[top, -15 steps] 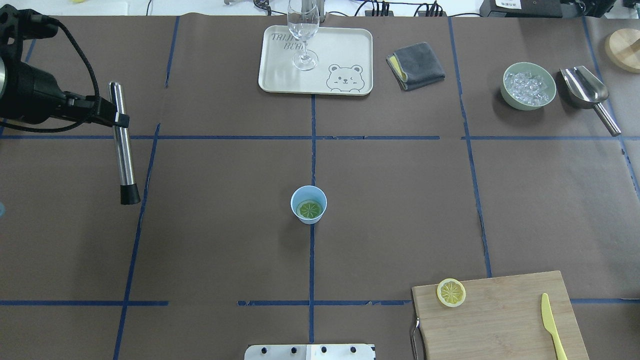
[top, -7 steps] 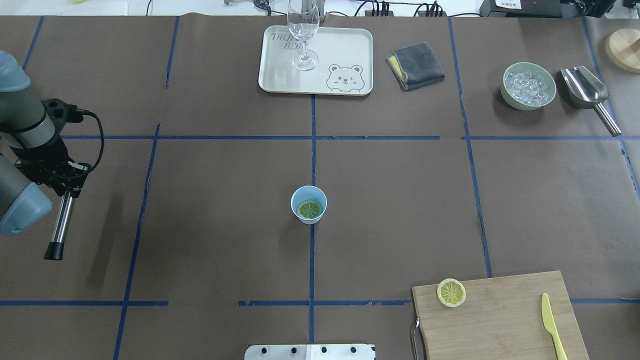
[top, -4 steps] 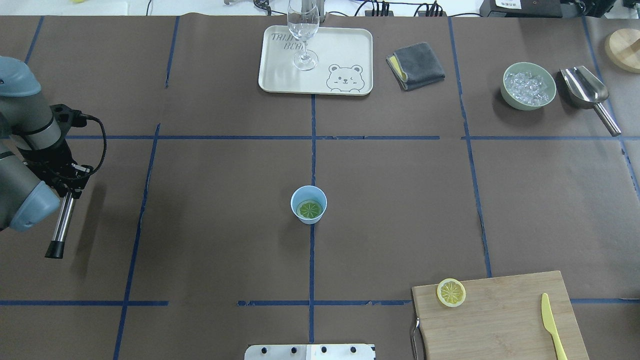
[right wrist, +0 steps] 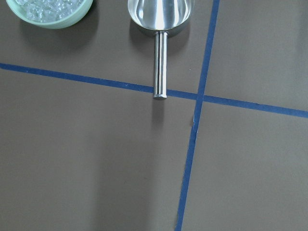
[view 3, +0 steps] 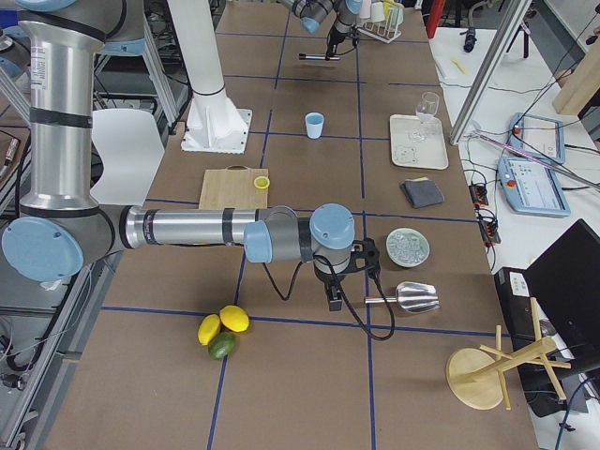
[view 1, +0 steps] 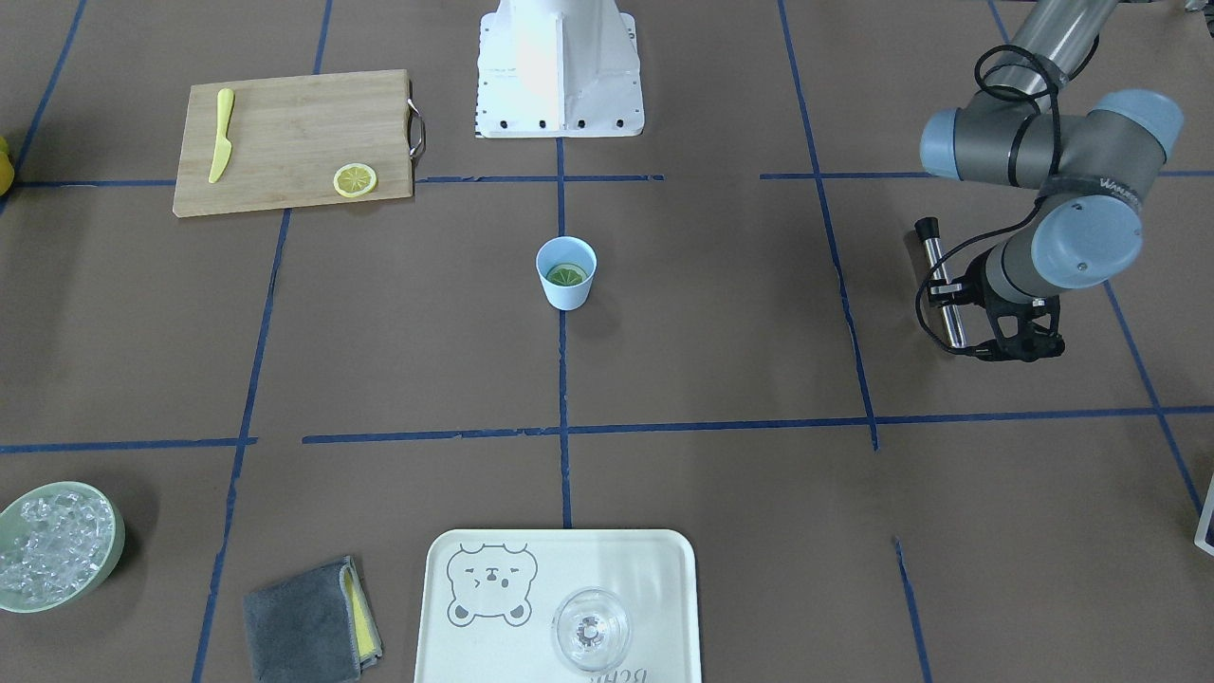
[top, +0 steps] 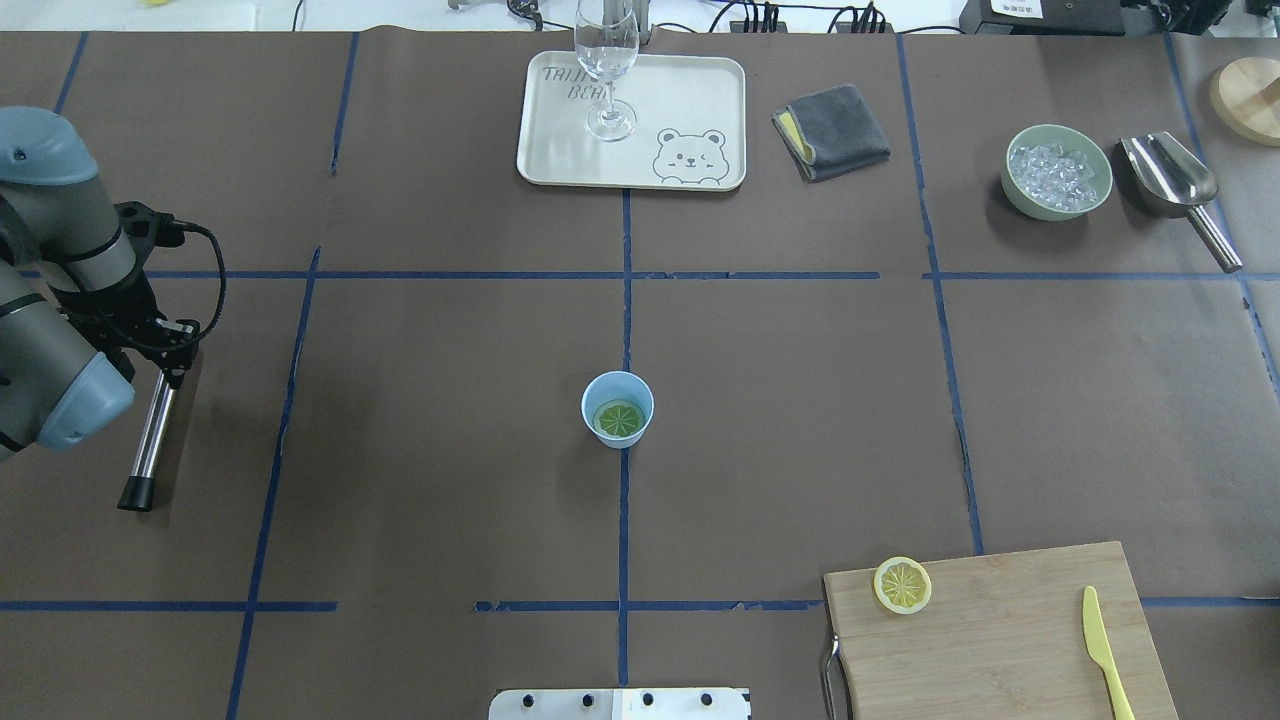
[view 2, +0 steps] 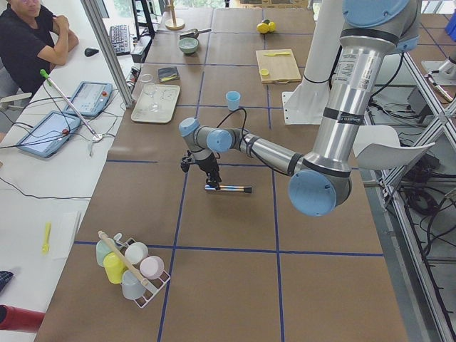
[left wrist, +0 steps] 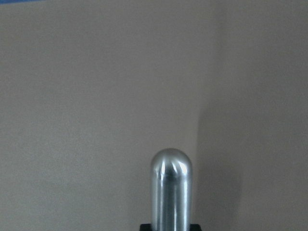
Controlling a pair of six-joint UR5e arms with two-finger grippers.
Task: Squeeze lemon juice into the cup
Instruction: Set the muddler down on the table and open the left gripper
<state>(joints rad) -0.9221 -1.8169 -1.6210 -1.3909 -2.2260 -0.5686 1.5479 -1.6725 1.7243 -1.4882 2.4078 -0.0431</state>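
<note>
The light blue cup [top: 617, 408] stands at the table's middle, also in the front-facing view [view 1: 566, 275]. A greenish lemon slice [top: 618, 419] lies flat inside it. A second lemon slice [top: 902, 585] lies on the wooden cutting board [top: 1000, 640]. My left gripper [top: 172, 358] is far left of the cup, opening around one end of a steel muddler [top: 152, 435] with a black tip, low over the table. My right gripper [view 3: 333, 295] shows only in the exterior right view, near the scoop; I cannot tell whether it is open.
A tray [top: 700, 90] with a wine glass [top: 607, 60] stands at the back, with a grey cloth [top: 832, 132] beside it. A green ice bowl [top: 1058, 172] and steel scoop [top: 1170, 175] are back right. A yellow knife [top: 1108, 655] lies on the board.
My left arm swung the muddler from the far left back toward the near side, turning it, then shifted it slightly right. Cup and lemon slices have not moved.
</note>
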